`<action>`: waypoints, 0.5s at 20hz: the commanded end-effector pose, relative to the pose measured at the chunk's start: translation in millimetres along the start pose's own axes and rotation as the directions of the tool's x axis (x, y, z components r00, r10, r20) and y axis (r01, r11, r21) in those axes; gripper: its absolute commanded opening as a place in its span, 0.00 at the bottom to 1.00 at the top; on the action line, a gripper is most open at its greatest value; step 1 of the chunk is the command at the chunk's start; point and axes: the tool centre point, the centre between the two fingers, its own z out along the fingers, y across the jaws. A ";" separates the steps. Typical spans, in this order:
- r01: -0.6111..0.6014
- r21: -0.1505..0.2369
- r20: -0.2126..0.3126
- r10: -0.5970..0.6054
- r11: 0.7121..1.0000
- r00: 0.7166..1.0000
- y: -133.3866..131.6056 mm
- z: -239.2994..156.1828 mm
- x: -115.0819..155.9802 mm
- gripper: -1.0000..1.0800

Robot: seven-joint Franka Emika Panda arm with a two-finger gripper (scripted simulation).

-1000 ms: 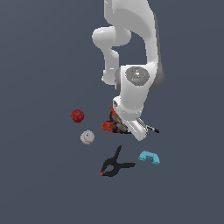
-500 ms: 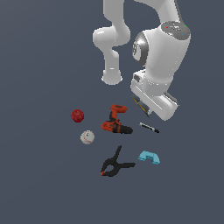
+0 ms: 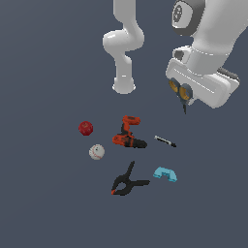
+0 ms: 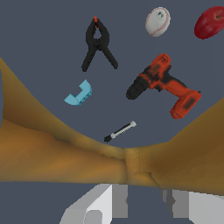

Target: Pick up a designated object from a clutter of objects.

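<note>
The scissors (image 3: pixel 179 91), with two yellow-orange loops and a thin grey blade pointing down, hang high above the floor under the white hand. My gripper (image 3: pixel 184 98) is shut on them. In the wrist view their orange-brown handles (image 4: pixel 65 148) fill the picture just in front of my gripper (image 4: pixel 146 201). The rest of the clutter lies on the floor below: red apple (image 3: pixel 85 128), white baseball (image 3: pixel 97 152), orange-black drill (image 3: pixel 128 134), black pen (image 3: pixel 165 141), black clamp (image 3: pixel 127 180) and cyan curved piece (image 3: pixel 165 174).
The arm's white base (image 3: pixel 124 86) stands behind the clutter. The wrist view also shows the clamp (image 4: pixel 98 43), baseball (image 4: pixel 157 22), red apple (image 4: pixel 210 22), drill (image 4: pixel 168 85), cyan piece (image 4: pixel 79 94) and pen (image 4: pixel 120 131) far below.
The hand has risen from beside the drill, up and toward the exterior view's right, taking the scissors with it. The other items have not moved.
</note>
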 end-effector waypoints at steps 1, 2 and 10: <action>-0.001 0.000 0.001 0.001 1.000 1.000 -2.5 -16.2 -12.4 0.00; -0.001 0.000 0.001 0.001 1.000 1.000 -3.5 -21.3 -16.4 0.00; -0.001 0.000 0.002 0.001 1.000 1.000 -9.3 -42.9 -33.2 0.00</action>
